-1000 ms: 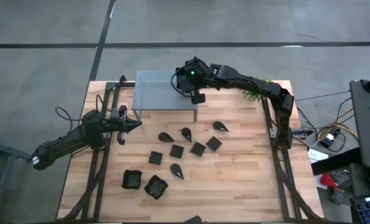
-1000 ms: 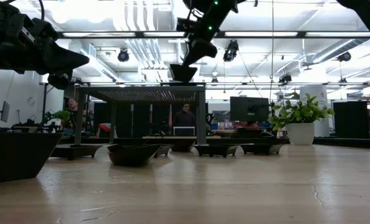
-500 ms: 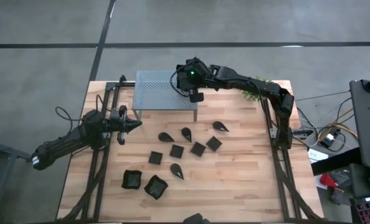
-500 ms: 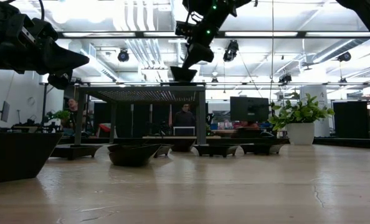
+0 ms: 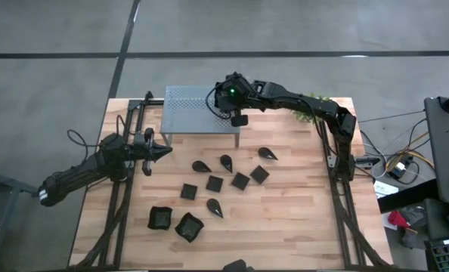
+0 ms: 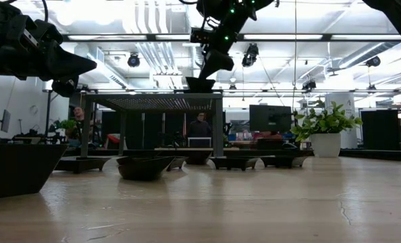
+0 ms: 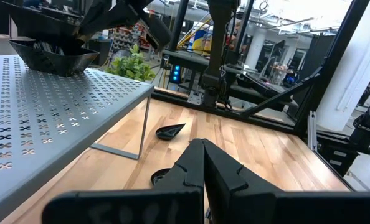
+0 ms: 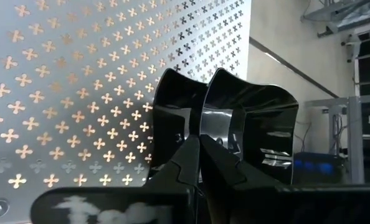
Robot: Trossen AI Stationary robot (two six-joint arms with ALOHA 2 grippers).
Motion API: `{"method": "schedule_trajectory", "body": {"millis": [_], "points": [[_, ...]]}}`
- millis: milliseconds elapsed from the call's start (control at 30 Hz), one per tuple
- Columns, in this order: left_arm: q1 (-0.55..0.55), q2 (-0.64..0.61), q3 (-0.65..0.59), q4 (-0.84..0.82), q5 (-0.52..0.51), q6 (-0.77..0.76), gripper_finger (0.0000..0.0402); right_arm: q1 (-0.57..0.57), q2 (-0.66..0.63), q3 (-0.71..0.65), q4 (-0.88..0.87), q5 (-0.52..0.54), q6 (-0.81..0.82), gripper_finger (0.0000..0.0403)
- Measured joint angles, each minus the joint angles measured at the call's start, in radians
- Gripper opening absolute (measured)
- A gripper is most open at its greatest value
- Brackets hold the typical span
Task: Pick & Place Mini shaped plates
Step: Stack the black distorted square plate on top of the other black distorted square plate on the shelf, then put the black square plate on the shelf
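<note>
My right gripper [image 5: 236, 112] is shut on a wavy-rimmed black mini plate [image 8: 247, 124] at the right end of the grey perforated shelf [image 5: 194, 113]. In the low view the plate [image 6: 200, 84] is right at the shelf's top [image 6: 153, 96]; its underside seems to touch. Several more black plates lie flat on the table: teardrops [image 5: 202, 165], flat squares [image 5: 215, 183] and two wavy-rimmed ones [image 5: 160, 217]. My left gripper [image 5: 162, 151] waits shut and level above the table's left side, holding nothing. My right gripper pinches the plate's rim [image 8: 200, 132] between its two fingers, on the side nearest the wrist. The fingers slant down from the table's right side. The plate is upright with its hollow facing up; whether its base bears on the shelf I cannot tell.
A green plant [image 5: 309, 113] stands at the far right, behind my right arm. Black arm frames run along the table's left [image 5: 122, 196] and right [image 5: 338, 196] sides. Bare wood lies at the near right [image 5: 285, 227].
My right gripper has sunk a little toward the shelf, still shut on the wavy-rimmed plate, which has come down from just above the shelf top to level with it.
</note>
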Motion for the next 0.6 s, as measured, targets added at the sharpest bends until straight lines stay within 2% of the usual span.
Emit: {"method": "schedule_trajectory", "body": {"millis": [133,433,600], "points": [[0.000,0.000,0.000,0.000,0.000,0.000,0.0003,0.000,0.000,-0.002,0.000,0.000,0.009,0.0027],[0.000,0.000,0.000,0.000,0.000,0.000,0.0003,0.009,-0.002,-0.002,0.007,0.000,0.020,0.0100],[0.000,0.000,0.000,0.000,0.000,0.000,0.0003,0.039,-0.002,0.003,0.009,0.000,0.061,0.0120]]}}
